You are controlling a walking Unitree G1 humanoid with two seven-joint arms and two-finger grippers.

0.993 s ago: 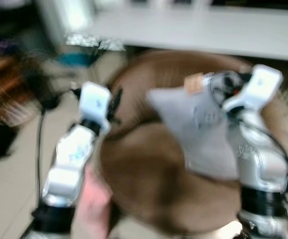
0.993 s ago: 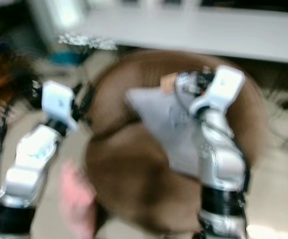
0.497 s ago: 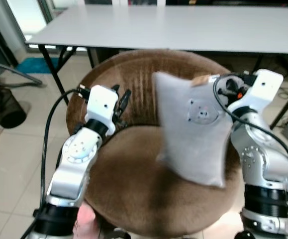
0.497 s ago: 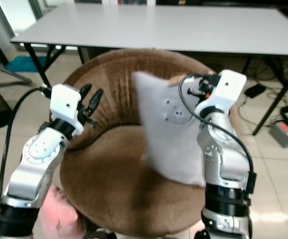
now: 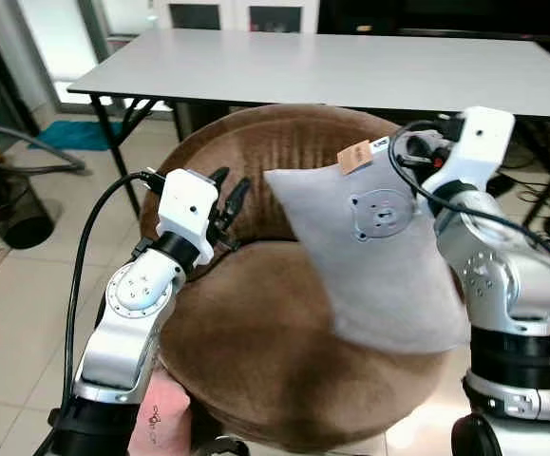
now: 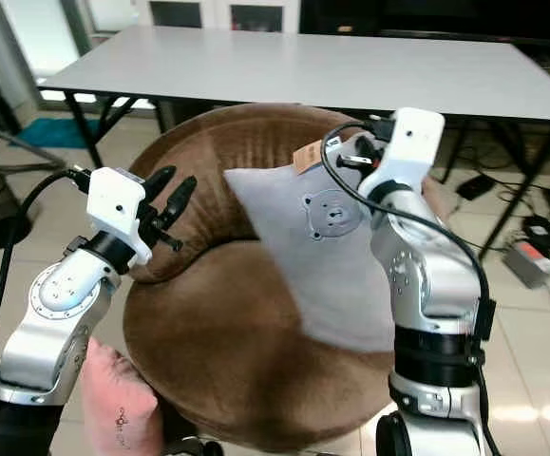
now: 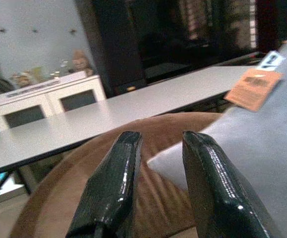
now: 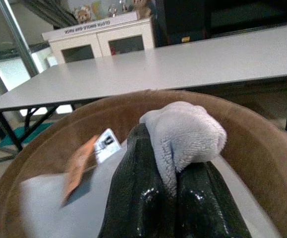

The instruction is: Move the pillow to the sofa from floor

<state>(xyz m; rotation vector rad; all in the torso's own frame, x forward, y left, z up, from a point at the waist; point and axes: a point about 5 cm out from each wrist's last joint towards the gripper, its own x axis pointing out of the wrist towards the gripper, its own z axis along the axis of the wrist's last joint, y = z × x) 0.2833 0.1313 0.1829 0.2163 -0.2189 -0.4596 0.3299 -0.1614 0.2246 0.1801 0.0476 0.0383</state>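
Note:
A grey pillow (image 5: 384, 252) with a bear face and an orange tag hangs over the round brown sofa chair (image 5: 256, 332). My right gripper (image 8: 170, 191) is shut on the pillow's top corner (image 8: 183, 131), and the pillow dangles from it above the seat, near the backrest. My left gripper (image 5: 225, 204) is open, with nothing between its fingers (image 7: 118, 183). It hovers by the left side of the backrest, a little left of the pillow and not touching it.
A long white table (image 5: 350, 71) stands right behind the chair. A pink cushion (image 6: 118, 408) lies on the floor at the chair's near left. Cables and a small box (image 6: 531, 252) sit on the floor at right; a dark bin (image 5: 9, 214) stands at left.
The head camera has steadied after a blurred turn. My right gripper has kept the pillow in much the same place. The left arm holds much the same pose.

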